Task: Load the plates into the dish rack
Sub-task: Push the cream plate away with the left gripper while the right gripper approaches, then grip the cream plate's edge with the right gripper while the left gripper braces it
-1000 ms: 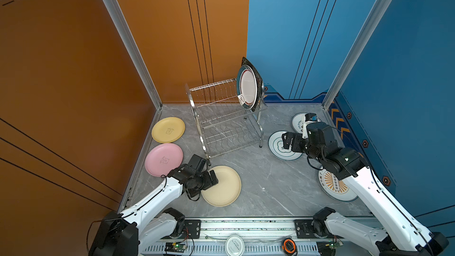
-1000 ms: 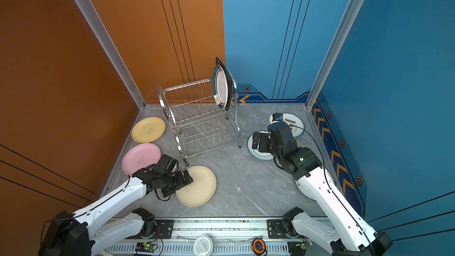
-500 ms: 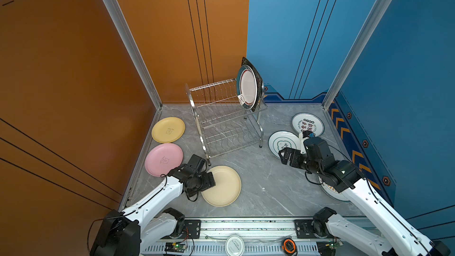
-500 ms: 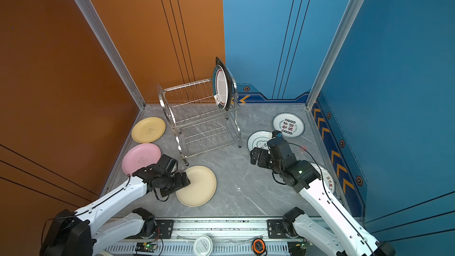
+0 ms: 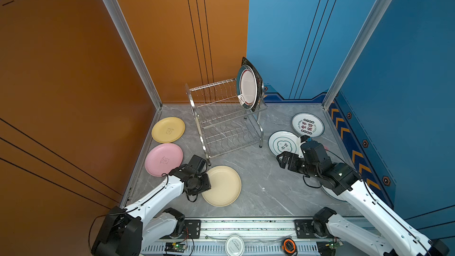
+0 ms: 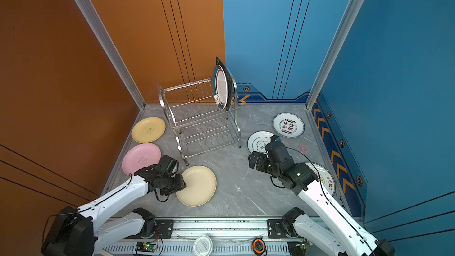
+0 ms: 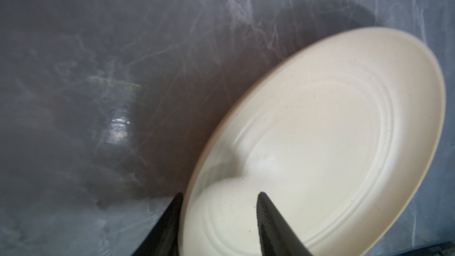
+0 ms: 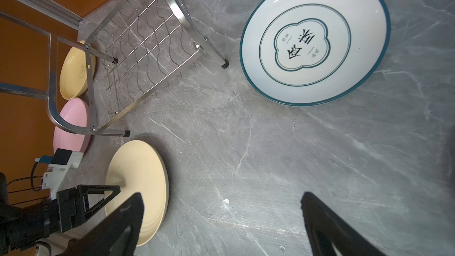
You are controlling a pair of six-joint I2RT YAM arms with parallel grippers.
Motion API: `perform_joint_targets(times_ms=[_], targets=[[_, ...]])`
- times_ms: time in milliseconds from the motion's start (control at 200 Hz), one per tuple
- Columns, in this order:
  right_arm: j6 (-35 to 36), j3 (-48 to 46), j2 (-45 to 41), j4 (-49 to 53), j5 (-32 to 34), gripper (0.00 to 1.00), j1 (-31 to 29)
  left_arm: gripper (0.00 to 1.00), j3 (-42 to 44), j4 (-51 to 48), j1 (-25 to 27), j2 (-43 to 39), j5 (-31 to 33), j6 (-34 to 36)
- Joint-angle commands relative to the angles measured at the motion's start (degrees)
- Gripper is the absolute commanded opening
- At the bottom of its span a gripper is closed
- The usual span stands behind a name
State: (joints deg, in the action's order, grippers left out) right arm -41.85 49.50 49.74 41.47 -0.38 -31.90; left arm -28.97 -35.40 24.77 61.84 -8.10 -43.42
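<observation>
Beige plate (image 5: 222,185) is seen lying on the grey marble table (image 5: 258,193) at the lower middle of both top views. Its left rim is straddled by the left gripper (image 5: 208,185). In the left wrist view the fingers (image 7: 268,217) are narrowed about that rim, one outside it and one over the inner face. The rim is not pinched yet.

The right gripper (image 8: 221,194) is held wide apart over bare table, right of centre, with nothing between its jaws. It is near the clover plate (image 5: 283,142).

The dish rack (image 5: 226,121) is placed at the centre back. At the right end of its upper tier a green-rimmed plate (image 5: 247,87) is stood on edge, with the black square plate (image 5: 259,80) behind it. The yellow plate (image 5: 168,129) and pink plate (image 5: 163,159) are laid flat at the left. A lettered plate (image 5: 307,124) is laid flat at the right. Another plate (image 6: 327,178) is largely hidden under the right arm.
</observation>
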Motion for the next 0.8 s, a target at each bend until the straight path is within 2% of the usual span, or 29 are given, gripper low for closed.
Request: perform_joint_targets(times_ms=[0, 511, 796], targets=[[-1.39, -1.43, -0.69, -0.58, -1.06, 1.0, -0.57, 0.38, 1.17, -0.75, 0.36, -0.58, 1.06, -0.22], [-1.32, -3.61, 0.12, -2.17, -3.52, 1.0, -0.78, 0.0, 0.42, -0.73, 3.36, 0.38, -0.33, 1.94], [-0.71, -4.67, 2.48, -5.17, -10.32, 1.0, -1.33, 0.0, -2.3, -0.72, 7.09, -3.26, -2.23, 1.43]])
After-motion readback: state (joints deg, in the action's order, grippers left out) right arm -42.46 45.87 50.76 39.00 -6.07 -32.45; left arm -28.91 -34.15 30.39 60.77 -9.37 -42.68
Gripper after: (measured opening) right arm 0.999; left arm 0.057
